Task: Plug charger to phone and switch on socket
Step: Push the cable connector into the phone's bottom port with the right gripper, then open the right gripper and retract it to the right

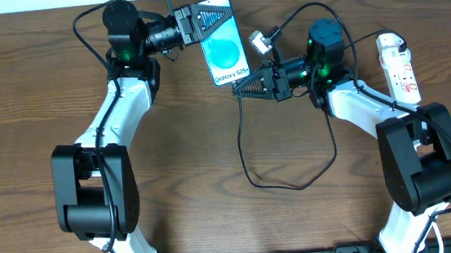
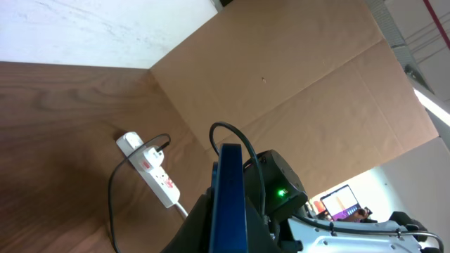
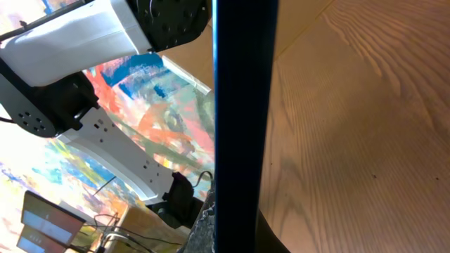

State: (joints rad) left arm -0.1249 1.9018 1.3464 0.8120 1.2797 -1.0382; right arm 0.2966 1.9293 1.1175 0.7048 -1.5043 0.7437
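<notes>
Phone (image 1: 225, 51) clamped in left pincer (image 1: 212, 17), right pincer (image 1: 238, 92) just beside its text end, grip unclear, charger (image 1: 242, 145) looping below

Robot lab: cardboard partition (image 2: 281, 84), computer monitor (image 2: 342, 204) beyond.

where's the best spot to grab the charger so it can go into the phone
Probably the charger just behind its plug tip, coming down from above with the fingers across the cable. That end is up at the right pincer's tips by the phone, while the rest hangs in a slack loop that would give little control over the tip.
</notes>
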